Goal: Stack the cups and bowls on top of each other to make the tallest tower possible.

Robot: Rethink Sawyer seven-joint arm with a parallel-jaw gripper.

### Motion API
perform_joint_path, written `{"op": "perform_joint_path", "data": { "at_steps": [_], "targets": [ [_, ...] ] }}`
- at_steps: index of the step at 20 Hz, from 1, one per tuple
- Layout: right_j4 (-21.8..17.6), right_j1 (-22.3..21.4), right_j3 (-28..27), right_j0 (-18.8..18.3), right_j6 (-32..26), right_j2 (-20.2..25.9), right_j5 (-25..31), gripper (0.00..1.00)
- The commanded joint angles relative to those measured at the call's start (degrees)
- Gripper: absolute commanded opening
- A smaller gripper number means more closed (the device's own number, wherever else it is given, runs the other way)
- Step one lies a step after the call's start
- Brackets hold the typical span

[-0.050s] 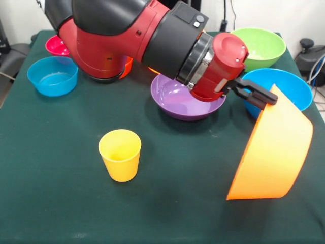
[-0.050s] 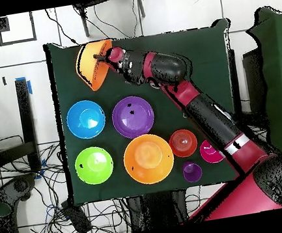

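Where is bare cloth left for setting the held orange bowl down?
Bare cloth lies between the yellow cup and the tilted orange bowl in the hand, and left of the cup. Behind the purple bowl, bowls crowd together.

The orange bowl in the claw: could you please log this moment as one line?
claw: shut on orange bowl rim | bowl: tilted, lifted | yellow cup: upright on table, apart | tower: not started

Gripper (image 1: 264,97) clamped — arm outstretched, raised.
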Motion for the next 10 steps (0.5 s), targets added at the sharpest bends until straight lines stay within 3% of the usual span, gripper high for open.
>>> {"op": "perform_joint_path", "data": {
  "at_steps": [1,10],
  "targets": [
    [-3.6,-2.0,-1.2,0.2,-8.4,-1.0,5.5,0.0],
    [-4.0,-2.4,-2.8,0.3,-8.6,-1.4,6.8,0.0]
  ]
}}
